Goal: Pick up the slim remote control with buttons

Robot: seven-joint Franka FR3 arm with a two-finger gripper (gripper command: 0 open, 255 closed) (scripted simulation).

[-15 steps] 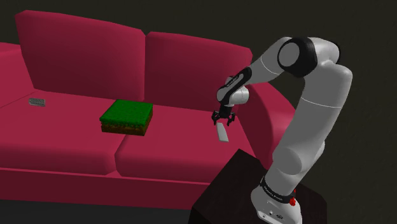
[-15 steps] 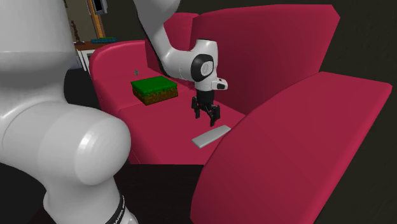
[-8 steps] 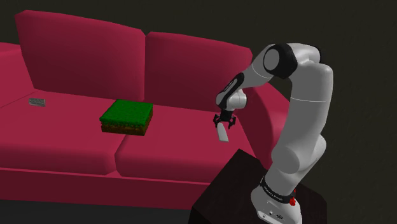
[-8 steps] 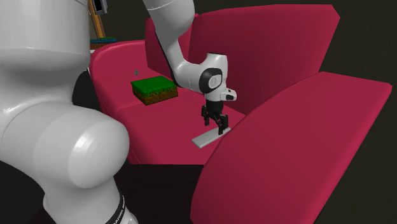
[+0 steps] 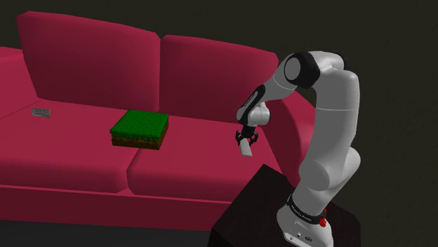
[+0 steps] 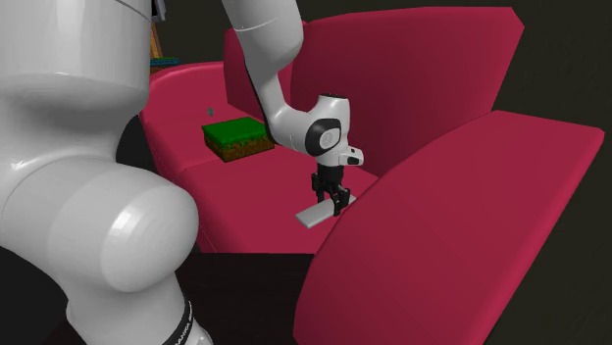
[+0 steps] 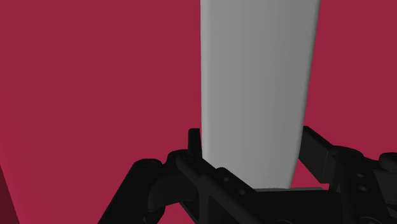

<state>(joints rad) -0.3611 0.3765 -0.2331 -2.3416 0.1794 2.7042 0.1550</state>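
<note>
Near the right armrest of the red sofa (image 5: pixel 189 77) in the shoulder view, the slim remote (image 5: pixel 245 147), drawn plain grey, lies flat on the seat cushion. The black jaws point down over one end of it and stand open across its width, not yet closed on its long edges in the wrist view. A green-topped block (image 5: pixel 140 129) sits well apart to the left, and a small grey object (image 5: pixel 41 112) lies farther left.

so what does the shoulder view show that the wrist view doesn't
Shoulder: a green block, a small grey item at that view's left, the arm, the stand. Wrist: open fingers on either side of the remote. Both: the grey remote lying on the red sofa, tool at its end.
</note>
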